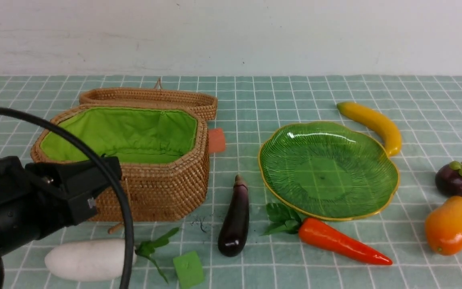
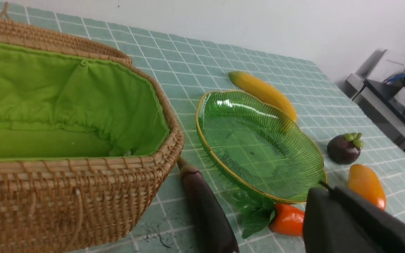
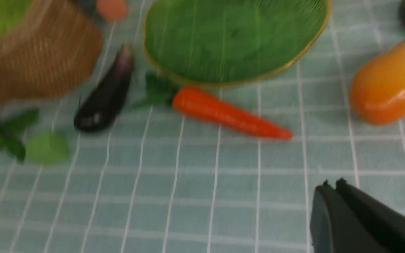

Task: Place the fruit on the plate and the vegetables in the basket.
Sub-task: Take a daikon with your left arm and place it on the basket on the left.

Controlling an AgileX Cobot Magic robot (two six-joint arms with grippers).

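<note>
The left jaws, two matte black pieces low in the left wrist view, are pressed together with nothing between them. The right jaws are also clenched and hold nothing. They hang over the bare tabletop (image 3: 188, 196), which a pale green cloth with a white grid covers; this view is blurred.

Below the left arm (image 1: 22, 204) lies the radish (image 1: 86, 259), fat, white and smooth, with thin green leaves. A small green cube (image 1: 189, 269) sits near those leaves. Just behind the radish stands the basket (image 1: 163, 188), eight-sided, of tight brown wicker, with a lime green cloth lining (image 1: 122, 132). Its wicker lid (image 1: 150, 98) is open and lies behind it.

The eggplant (image 1: 236, 218), glossy and dark purple, lies between the basket and the plate (image 1: 327, 168). The plate is translucent green and leaf-shaped, with fine ribs and a thin yellow scalloped rim. The carrot (image 1: 341, 241), orange-red and tapered, lies in front of it, with its leaves just beside the rim.

The smooth yellow banana (image 1: 375, 122) curves along the far right side of the plate. To the right of the plate the round mangosteen (image 1: 455, 180), dark purple with a green cap, sits near the glossy oval orange fruit (image 1: 451, 224). All six lie on the tabletop.
</note>
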